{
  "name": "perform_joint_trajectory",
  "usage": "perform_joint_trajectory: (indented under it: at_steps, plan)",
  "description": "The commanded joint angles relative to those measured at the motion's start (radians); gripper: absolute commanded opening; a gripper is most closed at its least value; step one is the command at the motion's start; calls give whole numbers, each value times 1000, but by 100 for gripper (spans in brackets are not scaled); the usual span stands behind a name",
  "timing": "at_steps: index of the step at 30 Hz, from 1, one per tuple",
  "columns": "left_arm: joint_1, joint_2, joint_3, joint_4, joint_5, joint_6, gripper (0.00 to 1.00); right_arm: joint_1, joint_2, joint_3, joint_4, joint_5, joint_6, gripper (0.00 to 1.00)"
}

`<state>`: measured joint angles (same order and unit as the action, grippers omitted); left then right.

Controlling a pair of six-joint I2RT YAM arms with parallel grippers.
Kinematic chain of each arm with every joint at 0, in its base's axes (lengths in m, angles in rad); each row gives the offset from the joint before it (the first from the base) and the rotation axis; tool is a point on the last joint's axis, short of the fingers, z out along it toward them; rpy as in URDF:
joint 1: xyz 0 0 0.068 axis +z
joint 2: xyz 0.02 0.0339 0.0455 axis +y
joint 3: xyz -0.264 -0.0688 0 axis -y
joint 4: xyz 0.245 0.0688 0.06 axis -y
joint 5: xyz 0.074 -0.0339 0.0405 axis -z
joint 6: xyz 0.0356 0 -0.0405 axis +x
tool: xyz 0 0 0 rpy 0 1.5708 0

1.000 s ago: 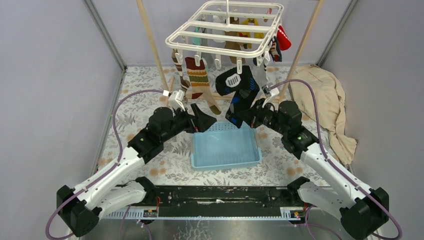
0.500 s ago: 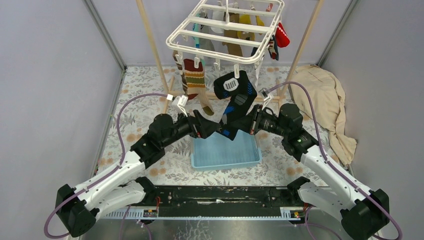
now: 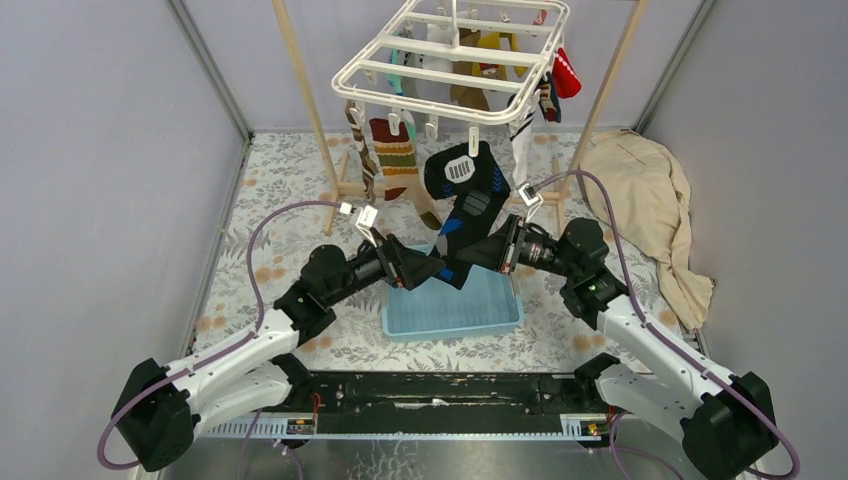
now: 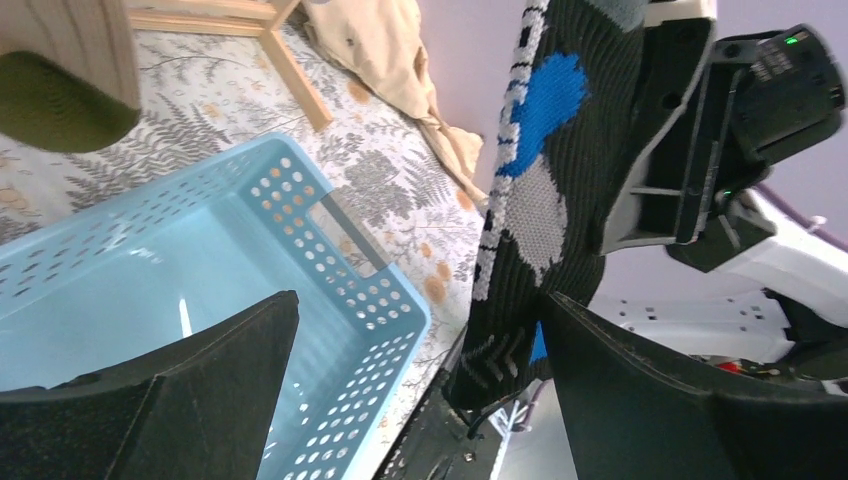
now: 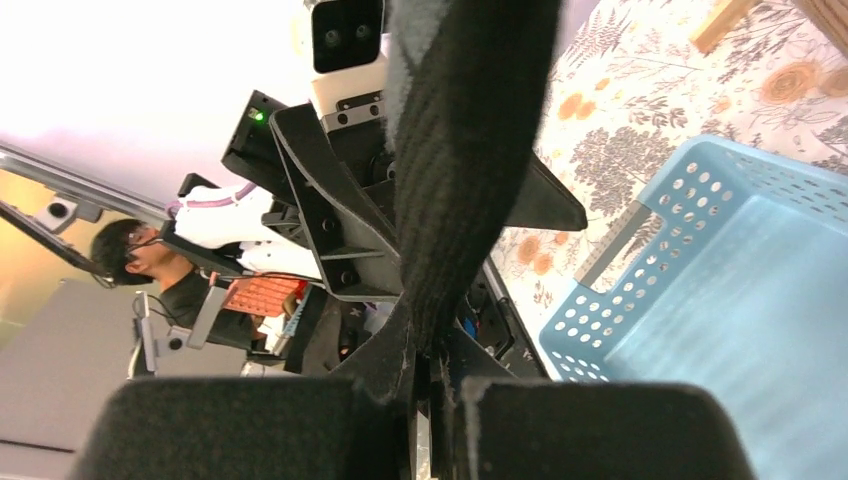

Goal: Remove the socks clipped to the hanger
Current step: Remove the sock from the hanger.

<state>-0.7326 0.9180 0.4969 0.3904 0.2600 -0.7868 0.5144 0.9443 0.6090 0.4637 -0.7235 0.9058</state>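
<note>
The white hanger (image 3: 450,62) hangs at the top centre with several socks clipped under it, among them a brown-striped sock (image 3: 393,160) and a red sock (image 3: 567,72). A black sock with blue and grey patches (image 3: 470,195) hangs from a front clip and is pulled down, slanting towards the basket. My right gripper (image 3: 480,250) is shut on its lower part; it also shows in the right wrist view (image 5: 435,390) on the sock (image 5: 465,150). My left gripper (image 3: 425,268) is open at the sock's toe. In the left wrist view the sock (image 4: 560,180) lies beside the right finger (image 4: 640,390).
A light blue perforated basket (image 3: 500,318) sits on the floral table under both grippers and shows in the left wrist view (image 4: 330,240). Pale wooden rack poles (image 3: 300,85) flank the hanger. A beige cloth (image 3: 645,200) lies at the right.
Both grippers have come nearer over the basket. The right one has drawn the black sock towards me, and the left one has moved right to the sock's toe.
</note>
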Motion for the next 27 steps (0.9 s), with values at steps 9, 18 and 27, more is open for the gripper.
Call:
perform_joint_trajectory:
  at_steps: [9,18,27]
  plan:
    - [-6,6,-65,339,81,-144,94,3,17,-90,272,-64,157,1]
    - [-14,26,-83,382,106,-160,66,3,55,-129,373,-65,200,1]
    - [-17,53,-99,406,128,-172,38,2,98,-137,414,-67,210,1]
